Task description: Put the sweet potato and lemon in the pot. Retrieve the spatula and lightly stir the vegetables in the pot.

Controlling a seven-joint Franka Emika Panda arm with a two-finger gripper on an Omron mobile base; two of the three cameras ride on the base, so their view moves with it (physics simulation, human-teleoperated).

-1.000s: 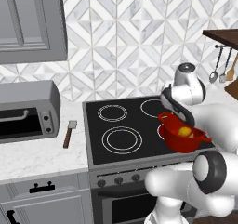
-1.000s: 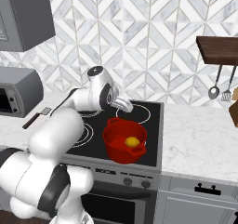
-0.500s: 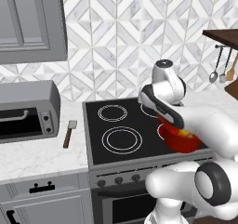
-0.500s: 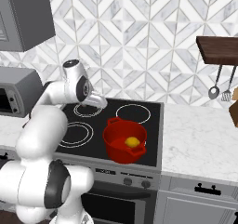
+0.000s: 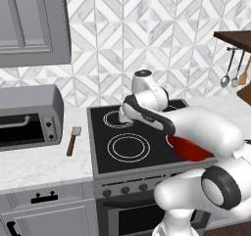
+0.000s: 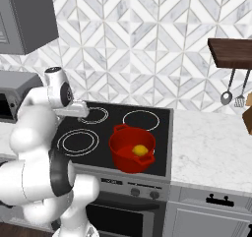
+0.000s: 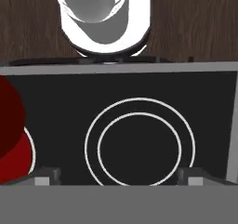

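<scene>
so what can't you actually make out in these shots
- Sweet potato: in the right base view the pot shows the lemon; no tuber can be made out beside it.
- Pot in the left base view: mostly hidden behind the arm.
- Spatula: too small to judge its blade.

Over the last second the arm swings from the pot [image 6: 132,148] side of the stove [image 5: 128,147] across toward the side nearer the spatula [image 5: 72,140]. A second ago the hand hangs just above the pot's rim; now it sits over the ringed burners, well apart from the pot. In the left base view the forearm now covers most of the pot. In the right base view the pot stands uncovered, the lemon [image 6: 140,150] plain inside it. The gripper [image 7: 120,175] widens a trace and looks down on a ringed burner.
</scene>
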